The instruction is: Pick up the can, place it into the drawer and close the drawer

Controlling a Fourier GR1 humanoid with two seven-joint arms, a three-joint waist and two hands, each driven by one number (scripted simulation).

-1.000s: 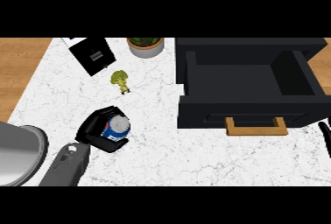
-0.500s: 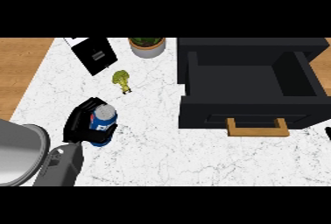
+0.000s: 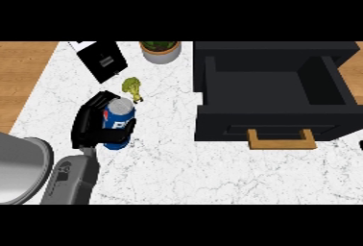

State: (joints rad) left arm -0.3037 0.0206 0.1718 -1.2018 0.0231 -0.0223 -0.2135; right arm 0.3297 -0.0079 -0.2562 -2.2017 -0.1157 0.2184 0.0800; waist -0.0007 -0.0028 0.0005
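— White marble table [image 3: 177, 168]: where's the can [image 3: 118, 122]?
— Upright, at the left, with the left hand [image 3: 90, 126] curled round it.
— And the drawer [image 3: 273, 91]?
— Open, well off to the can's right. The right hand barely shows; I cannot tell its state.

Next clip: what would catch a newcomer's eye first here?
First the left hand, curled round a blue can above the left part of the white marble counter. Next the big black drawer at the right, pulled open, with a wooden handle on its front. A small green broccoli piece lies just beyond the can.
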